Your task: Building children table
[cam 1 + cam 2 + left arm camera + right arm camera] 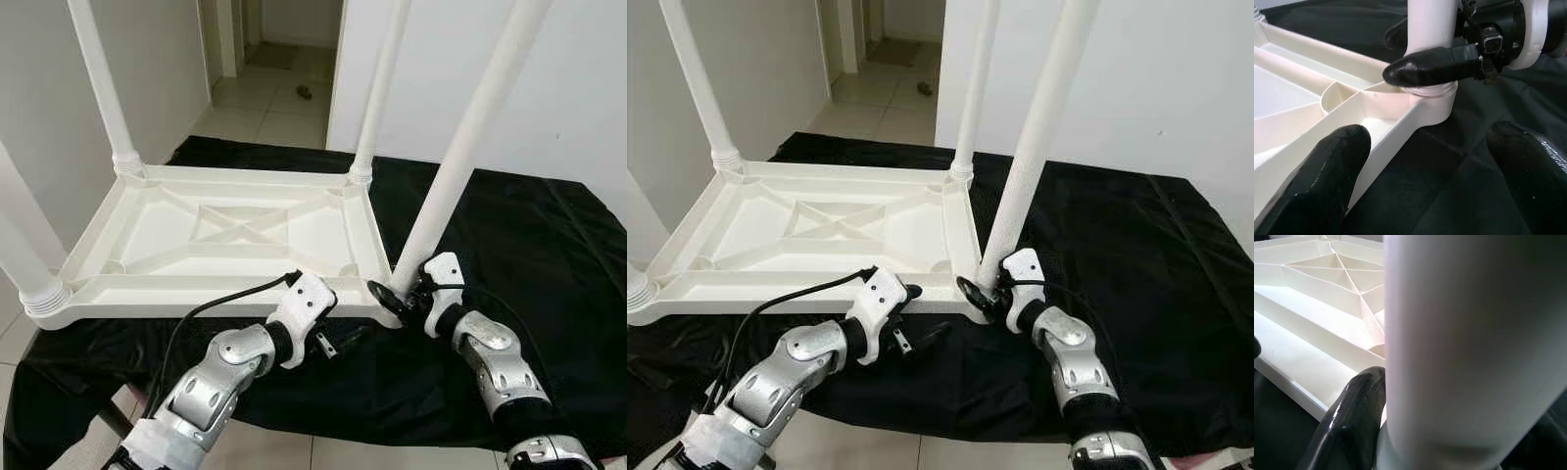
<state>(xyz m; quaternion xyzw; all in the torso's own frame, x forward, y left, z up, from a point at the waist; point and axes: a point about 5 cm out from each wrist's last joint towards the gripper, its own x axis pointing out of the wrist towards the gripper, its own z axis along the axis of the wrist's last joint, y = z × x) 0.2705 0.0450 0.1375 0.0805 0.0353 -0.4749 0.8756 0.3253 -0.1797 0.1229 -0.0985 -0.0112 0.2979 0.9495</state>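
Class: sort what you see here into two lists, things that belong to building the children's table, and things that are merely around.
Belongs to the job:
- upturned white tabletop
- near-right table leg, gripped at its base by the right end effector
- three other fitted legs
- left end effector, open at the tabletop's near edge

Just around:
- black cloth
- tiled hallway floor

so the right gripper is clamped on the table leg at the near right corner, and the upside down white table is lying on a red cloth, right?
Not quite: the cloth is black, not red, as the left eye view shows. The rest holds: the right gripper is clamped on the table leg at the near right corner of the upside-down white table.
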